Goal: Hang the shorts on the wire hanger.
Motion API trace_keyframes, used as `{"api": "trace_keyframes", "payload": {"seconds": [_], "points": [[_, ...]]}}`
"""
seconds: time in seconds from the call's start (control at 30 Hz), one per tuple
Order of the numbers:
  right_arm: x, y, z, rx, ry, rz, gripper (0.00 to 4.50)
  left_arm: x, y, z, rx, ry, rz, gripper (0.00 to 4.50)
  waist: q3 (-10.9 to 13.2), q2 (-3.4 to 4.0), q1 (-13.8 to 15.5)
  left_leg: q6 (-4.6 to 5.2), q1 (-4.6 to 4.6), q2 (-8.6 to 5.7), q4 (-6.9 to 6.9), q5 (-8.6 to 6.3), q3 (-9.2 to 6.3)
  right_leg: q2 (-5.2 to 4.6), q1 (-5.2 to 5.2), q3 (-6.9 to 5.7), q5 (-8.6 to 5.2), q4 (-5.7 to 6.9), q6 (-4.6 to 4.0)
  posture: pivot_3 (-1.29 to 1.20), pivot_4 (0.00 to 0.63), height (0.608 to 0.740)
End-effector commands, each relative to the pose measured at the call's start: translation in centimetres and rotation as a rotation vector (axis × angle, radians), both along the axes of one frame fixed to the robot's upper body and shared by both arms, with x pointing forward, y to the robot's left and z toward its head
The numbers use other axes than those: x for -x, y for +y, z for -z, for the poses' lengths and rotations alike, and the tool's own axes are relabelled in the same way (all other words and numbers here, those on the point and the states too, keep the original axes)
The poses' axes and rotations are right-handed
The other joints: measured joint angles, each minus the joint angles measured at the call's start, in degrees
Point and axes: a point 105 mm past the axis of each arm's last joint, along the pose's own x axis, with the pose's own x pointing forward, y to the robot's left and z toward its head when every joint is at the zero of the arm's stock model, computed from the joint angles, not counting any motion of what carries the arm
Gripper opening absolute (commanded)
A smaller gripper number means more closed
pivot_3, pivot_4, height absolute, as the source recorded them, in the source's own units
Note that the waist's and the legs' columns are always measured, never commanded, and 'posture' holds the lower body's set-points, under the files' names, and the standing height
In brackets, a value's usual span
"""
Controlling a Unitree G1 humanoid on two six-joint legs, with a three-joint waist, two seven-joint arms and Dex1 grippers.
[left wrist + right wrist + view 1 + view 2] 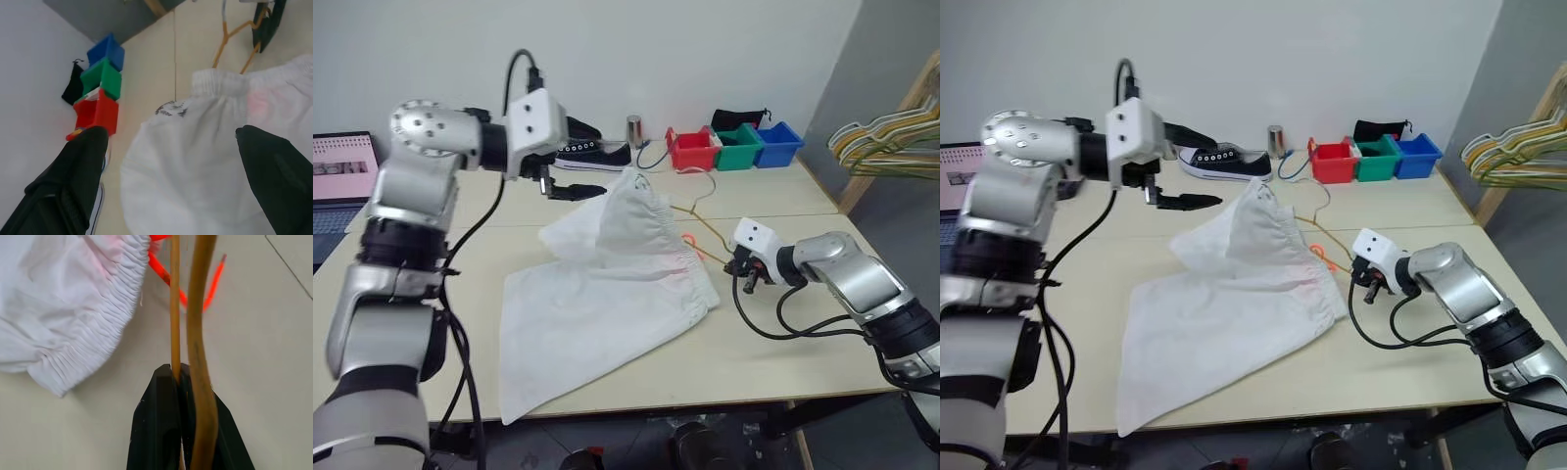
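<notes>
While the big white soft cloth shorts point(607, 294) lie spread on the pale table point(773, 343), one part pokes up like a little tent. Raised above them, the left gripper point(171, 166) has its two black fingers wide apart, holding nothing. Beside the gathered waistband, the right gripper point(183, 382) is squeezed tight on the thin yellow-tan wire hanger point(198, 318).

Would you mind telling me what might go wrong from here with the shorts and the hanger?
The right pincer is shut on the wire hanger by one thin wire, so it might twist or slip. The left pincer hangs open above the shorts, which lie loose and may slide off the hanger.
</notes>
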Motion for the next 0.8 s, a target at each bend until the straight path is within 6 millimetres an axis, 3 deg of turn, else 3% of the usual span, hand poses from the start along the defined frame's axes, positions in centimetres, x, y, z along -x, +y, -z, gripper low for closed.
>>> {"api": "trace_keyframes", "payload": {"seconds": [0.03,0.2,0.4,0.57,0.8], "points": [[-1.2,1.6,-4.0,0.009,-0.182,-0.039,0.0,-0.5,-1.4,-0.9,-0.105,-0.036,0.075,4.43,0.0,0.01,-0.54,0.0,-0.01,0.0,-0.01,0.0,0.0,0.0,-0.03,0.01,0.0,0.01,0.0,-0.21,0.0,0.74],[-1.3,3.3,-4.8,0.032,-0.257,-0.069,0.0,-1.0,-2.4,0.5,-0.199,-0.011,0.133,4.43,-0.01,0.02,-1.86,0.0,0.01,0.01,-0.02,0.0,0.01,0.01,-0.03,0.04,0.0,0.05,0.0,-0.23,0.0,0.74],[-0.8,5.1,-6.3,0.044,-0.335,-0.111,0.0,-1.8,-1.7,3.1,-0.352,-0.011,0.122,4.43,-0.01,0.02,-3.48,0.01,0.0,0.01,-0.01,0.01,-0.03,0.01,-0.04,0.05,0.0,0.09,0.0,-0.25,0.0,0.74],[-0.6,5.6,-7.1,0.147,-0.443,-0.176,0.0,-2.9,-1.0,4.1,-0.41,-0.078,0.06,4.43,-0.01,0.02,-3.88,0.01,0.01,0.0,0.0,0.01,-0.05,0.0,-0.04,0.04,0.0,0.12,0.0,-0.26,0.0,0.74],[-0.6,5.4,-7.2,0.167,-0.461,-0.183,0.0,-3.7,0.5,5.0,-0.444,-0.093,-0.012,4.43,-0.01,0.02,-4.48,0.02,0.0,-0.01,0.01,0.01,-0.07,-0.02,-0.02,0.02,0.0,0.12,0.0,-0.26,0.0,0.74]]}}
